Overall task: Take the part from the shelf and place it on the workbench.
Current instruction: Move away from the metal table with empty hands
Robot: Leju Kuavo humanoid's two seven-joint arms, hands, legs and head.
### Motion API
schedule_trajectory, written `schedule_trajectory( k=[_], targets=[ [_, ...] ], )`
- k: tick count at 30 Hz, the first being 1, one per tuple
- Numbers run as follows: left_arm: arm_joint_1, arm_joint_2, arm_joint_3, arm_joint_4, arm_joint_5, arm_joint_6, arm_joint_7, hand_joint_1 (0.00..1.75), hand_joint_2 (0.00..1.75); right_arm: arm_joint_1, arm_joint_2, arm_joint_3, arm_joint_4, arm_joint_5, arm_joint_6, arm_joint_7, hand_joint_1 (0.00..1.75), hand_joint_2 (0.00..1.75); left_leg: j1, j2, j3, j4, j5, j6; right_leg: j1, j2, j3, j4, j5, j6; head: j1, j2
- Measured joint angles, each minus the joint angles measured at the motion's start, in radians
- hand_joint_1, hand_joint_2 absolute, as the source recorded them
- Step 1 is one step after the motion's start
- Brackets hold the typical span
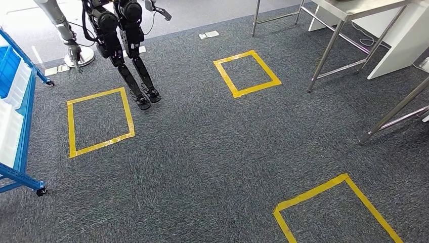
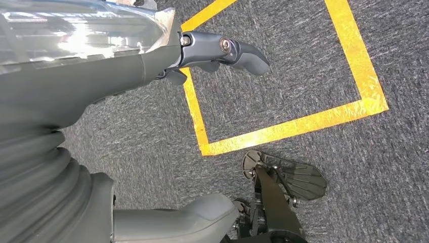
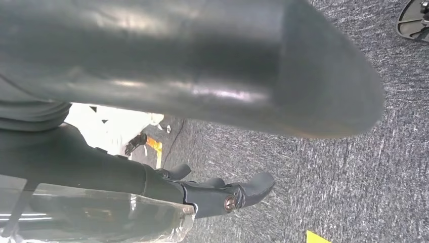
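Observation:
The blue shelf (image 1: 23, 126) stands at the left edge of the head view, with white and blue bins on it. I cannot make out a part in them. The steel workbench (image 1: 354, 7) is at the far right, on thin metal legs. My left hand (image 2: 146, 66) hangs over the carpet with its fingers (image 2: 243, 53) stretched out and its thumb (image 2: 197, 217) well apart, holding nothing. My right hand (image 3: 126, 174) hangs the same way, fingers (image 3: 243, 192) straight and thumb (image 3: 227, 66) apart, also empty.
My own legs and silver arms show at the upper left. Yellow tape squares mark the grey carpet: one by the shelf (image 1: 98, 121), one farther off (image 1: 247, 73), one near right (image 1: 334, 212). A white cabinet (image 1: 404, 40) stands behind the workbench.

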Motion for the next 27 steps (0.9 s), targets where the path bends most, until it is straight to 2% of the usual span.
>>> schedule_trajectory(
  k=[15, 27],
  targets=[
    [0.0, 0.001, 0.0, 0.0, -0.003, 0.0, -0.003, 0.0, 1.75, 0.0, 0.002, -0.011, 0.0, -0.001, 0.0, 0.0, 0.0, 0.0, 0.0, 0.0, -0.002, 0.003, 0.0, 0.0, 0.0, 0.0, -0.001, 0.002, 0.0, 0.0, 0.0, 0.0],
    [-0.001, 0.001, -0.001, 0.0, -0.014, -0.005, -0.01, 0.0, 1.75, 0.0, 0.003, -0.018, 0.0, -0.009, -0.006, 0.008, 0.0, 0.0, 0.0, 0.0, -0.022, 0.023, -0.001, 0.0, 0.0, 0.0, -0.023, 0.024, -0.001, 0.0, 0.0, 0.0]
  ],
)
